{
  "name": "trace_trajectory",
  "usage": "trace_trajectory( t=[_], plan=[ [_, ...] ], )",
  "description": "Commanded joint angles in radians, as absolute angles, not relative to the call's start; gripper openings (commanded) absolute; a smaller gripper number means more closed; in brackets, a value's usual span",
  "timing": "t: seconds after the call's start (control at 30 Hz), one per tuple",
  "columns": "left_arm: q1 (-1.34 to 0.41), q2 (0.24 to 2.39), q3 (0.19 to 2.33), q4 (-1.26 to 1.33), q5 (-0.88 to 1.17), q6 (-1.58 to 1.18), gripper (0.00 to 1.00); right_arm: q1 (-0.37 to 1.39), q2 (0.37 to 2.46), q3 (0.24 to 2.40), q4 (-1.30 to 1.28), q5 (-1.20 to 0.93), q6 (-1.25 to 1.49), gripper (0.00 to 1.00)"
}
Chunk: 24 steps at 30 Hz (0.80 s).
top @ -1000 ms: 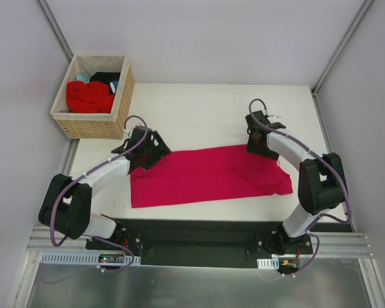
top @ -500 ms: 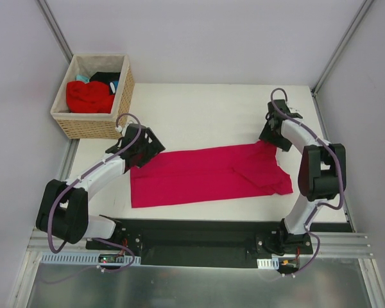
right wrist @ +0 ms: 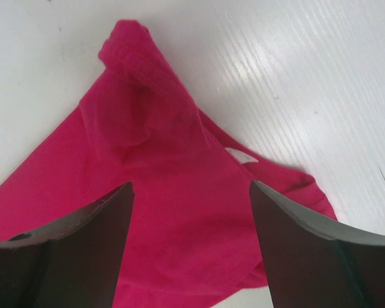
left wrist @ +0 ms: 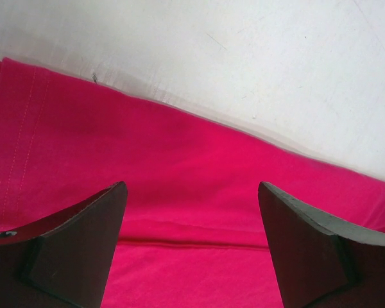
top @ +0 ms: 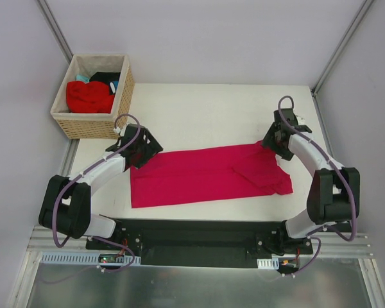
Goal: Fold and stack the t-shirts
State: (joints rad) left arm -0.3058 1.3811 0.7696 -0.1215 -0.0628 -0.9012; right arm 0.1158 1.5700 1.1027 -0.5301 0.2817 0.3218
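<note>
A large crimson-pink t-shirt (top: 205,174) lies folded into a long band across the table, one sleeve bunched at its right end. My left gripper (top: 143,149) hovers open over the shirt's far left corner; in the left wrist view its jaws (left wrist: 191,212) stand wide above the cloth (left wrist: 179,154), with a fold line between them. My right gripper (top: 277,141) is open over the far right corner. The right wrist view shows its jaws (right wrist: 191,218) spread above the rumpled cloth (right wrist: 160,173) near the white neck label (right wrist: 240,156). Nothing is held.
A wicker basket (top: 119,102) stands at the far left corner with a brighter red tee (top: 88,96), a black one (top: 106,78) and a teal one (top: 82,79) inside. Bare white table (top: 205,115) lies beyond the shirt. Grey walls close in on the sides.
My right gripper has swung rightwards, out to the shirt's far right corner. The left gripper has shifted slightly left. The shirt lies almost as before.
</note>
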Motion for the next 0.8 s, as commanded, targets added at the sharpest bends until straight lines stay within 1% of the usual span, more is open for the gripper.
trace_trajectory(
  t=[0.0, 0.1, 0.2, 0.37, 0.43, 0.53, 0.57, 0.67, 0.77],
  plan=[
    [-0.296, 1.374, 0.765, -0.135, -0.064, -0.908, 0.84, 0.152, 1.433, 1.060, -0.584, 0.285, 0.339, 0.77],
    [-0.298, 1.373, 0.756, -0.130, -0.064, -0.914, 0.83, 0.192, 1.391, 1.023, -0.615, 0.267, 0.334, 0.76],
    [-0.296, 1.376, 0.752, -0.126, -0.074, -0.916, 0.84, 0.268, 1.352, 0.979, -0.630, 0.226, 0.336, 0.76],
    [-0.293, 1.385, 0.741, -0.112, -0.068, -0.925, 0.84, 0.347, 1.341, 0.925, -0.623, 0.250, 0.328, 0.76],
    [-0.293, 1.385, 0.736, -0.107, -0.064, -0.928, 0.84, 0.363, 1.359, 0.913, -0.600, 0.209, 0.313, 0.75],
    [-0.293, 1.382, 0.729, -0.104, -0.063, -0.928, 0.84, 0.409, 1.385, 0.905, -0.586, 0.198, 0.305, 0.72],
    [-0.293, 1.379, 0.726, -0.103, -0.061, -0.928, 0.84, 0.420, 1.403, 0.904, -0.583, 0.198, 0.305, 0.70],
    [-0.293, 1.368, 0.719, -0.101, -0.064, -0.930, 0.84, 0.456, 1.443, 0.900, -0.572, 0.204, 0.310, 0.69],
    [-0.293, 1.362, 0.719, -0.103, -0.063, -0.928, 0.84, 0.477, 1.471, 0.894, -0.563, 0.213, 0.308, 0.65]
  ],
)
